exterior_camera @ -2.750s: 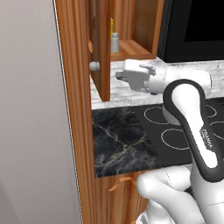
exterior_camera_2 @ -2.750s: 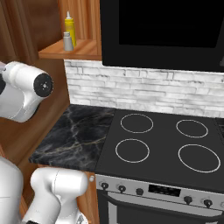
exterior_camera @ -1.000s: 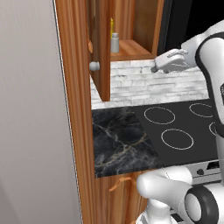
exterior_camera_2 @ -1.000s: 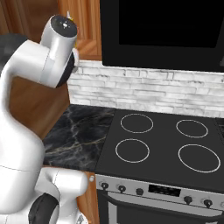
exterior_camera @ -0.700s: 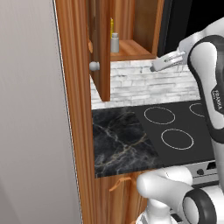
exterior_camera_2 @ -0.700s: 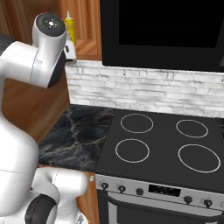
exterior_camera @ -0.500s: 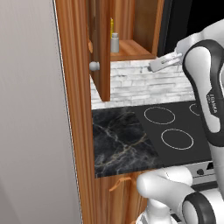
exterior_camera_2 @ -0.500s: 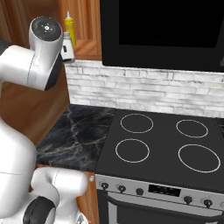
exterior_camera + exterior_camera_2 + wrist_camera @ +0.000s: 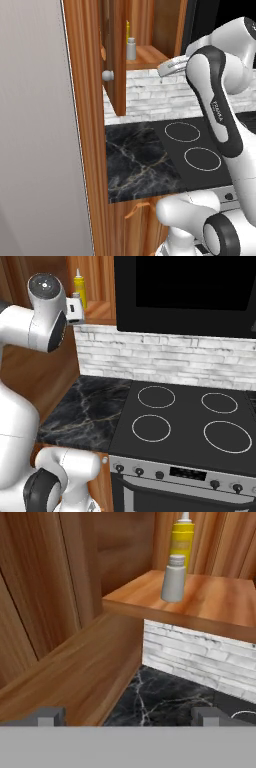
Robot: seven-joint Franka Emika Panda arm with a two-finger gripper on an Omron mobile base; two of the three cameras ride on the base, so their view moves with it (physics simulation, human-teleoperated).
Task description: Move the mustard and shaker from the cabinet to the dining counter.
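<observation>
Shelf boards of the warm brown wooden wall cabinet (image 9: 210,607) carry both task things: the small grey metallic shaker (image 9: 173,578) stands near the shelf's front edge, and the slim yellow mustard squeeze bottle (image 9: 182,541) stands just behind it (toward the back wall). The cabinet's door (image 9: 116,55) with its round silver knob (image 9: 107,75) hangs open. The hand (image 9: 128,714) hovers in front of the shelf, empty, fingers spread wide, above the short black marble table (image 9: 87,411).
</observation>
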